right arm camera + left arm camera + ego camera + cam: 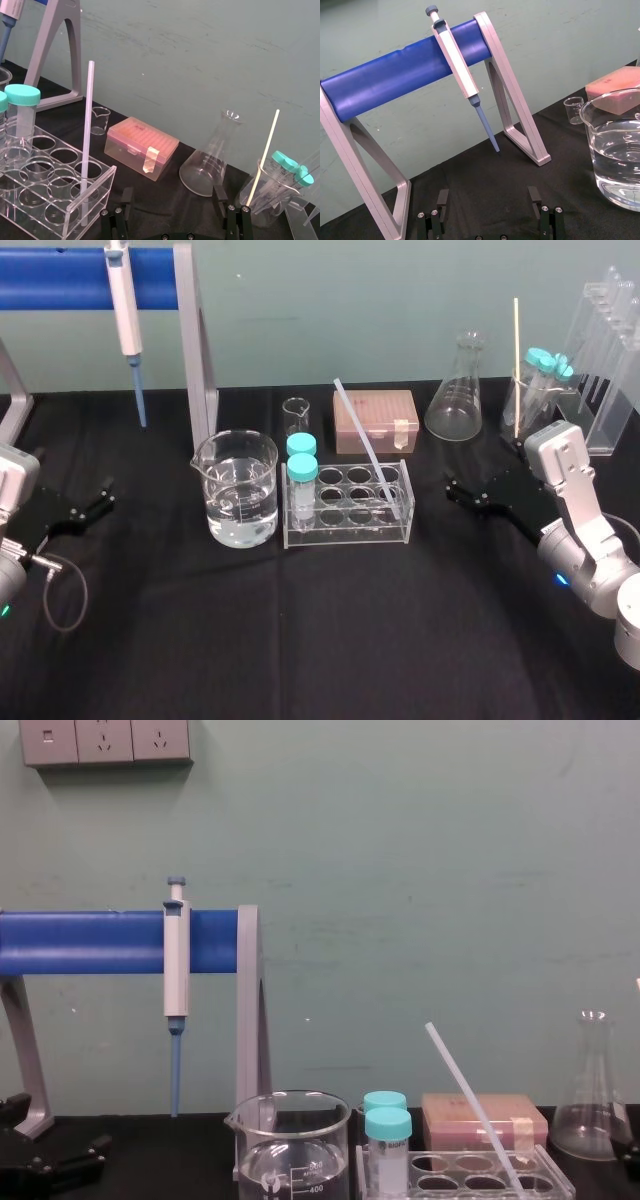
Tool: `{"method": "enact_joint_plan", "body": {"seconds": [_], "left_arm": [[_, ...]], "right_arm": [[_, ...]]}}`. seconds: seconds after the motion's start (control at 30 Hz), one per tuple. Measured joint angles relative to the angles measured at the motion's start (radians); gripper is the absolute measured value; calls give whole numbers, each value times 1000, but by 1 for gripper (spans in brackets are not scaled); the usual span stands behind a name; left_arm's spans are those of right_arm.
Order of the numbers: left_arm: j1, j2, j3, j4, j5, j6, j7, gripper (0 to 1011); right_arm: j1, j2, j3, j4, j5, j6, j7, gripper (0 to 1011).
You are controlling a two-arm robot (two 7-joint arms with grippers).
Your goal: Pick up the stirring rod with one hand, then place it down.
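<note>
The stirring rod leans in the tube rack, near the right gripper but untouched. That gripper gapes wide and empty; the left gripper idles far left.

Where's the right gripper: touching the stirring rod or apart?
Apart. Head view shows bare table between the open right gripper and the stirring rod.

Pale green wall with a grey socket strip, behind a black-covered table.

Stirring rod foot beyond lower edge
</note>
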Motion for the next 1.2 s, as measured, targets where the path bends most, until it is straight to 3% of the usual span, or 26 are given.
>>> {"method": "enact_joint_plan", "body": {"seconds": [0.8, 1.2], "left_arm": [[0, 0, 0, 0, 0, 0, 0, 1000], [0, 0, 0, 0, 0, 0, 0, 1000]], "right_arm": [[0, 0, 1, 0, -1, -1, 1, 1000], [23, -6, 31, 17, -20, -122, 78, 1000]]}}
